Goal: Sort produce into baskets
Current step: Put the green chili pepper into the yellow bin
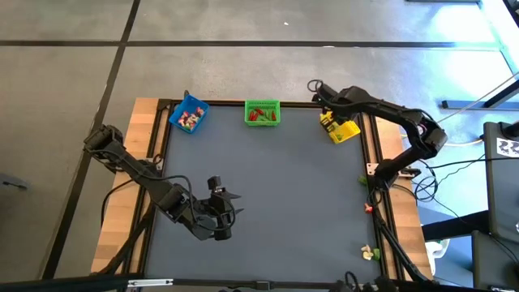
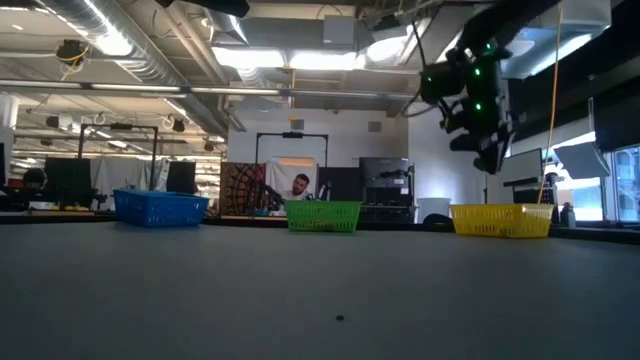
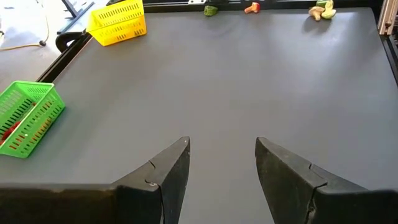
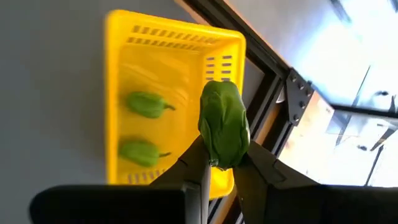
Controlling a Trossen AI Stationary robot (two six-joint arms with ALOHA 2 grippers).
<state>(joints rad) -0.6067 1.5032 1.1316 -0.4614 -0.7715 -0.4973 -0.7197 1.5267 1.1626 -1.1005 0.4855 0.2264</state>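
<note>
i see the dark grey table (image 1: 268,203) with three baskets along its far edge: the blue basket (image 1: 189,114), the green basket (image 1: 262,113), the yellow basket (image 1: 341,128). some small produce pieces (image 1: 371,254) lie near its right edge.

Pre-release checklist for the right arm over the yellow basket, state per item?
1. Right gripper shut on the green pepper: ok.
2. Gripper above the yellow basket, clear of its rim, per the low view: ok.
3. Pepper centred over the basket: not ok, it hangs over one side wall.
4. Room inside: ok, two green peppers lie there with bare floor left.
5. Left gripper open, waiting far off over the bare mat: ok.
6. Stray produce pieces at the mat's edge: not ok, unsorted.
</note>
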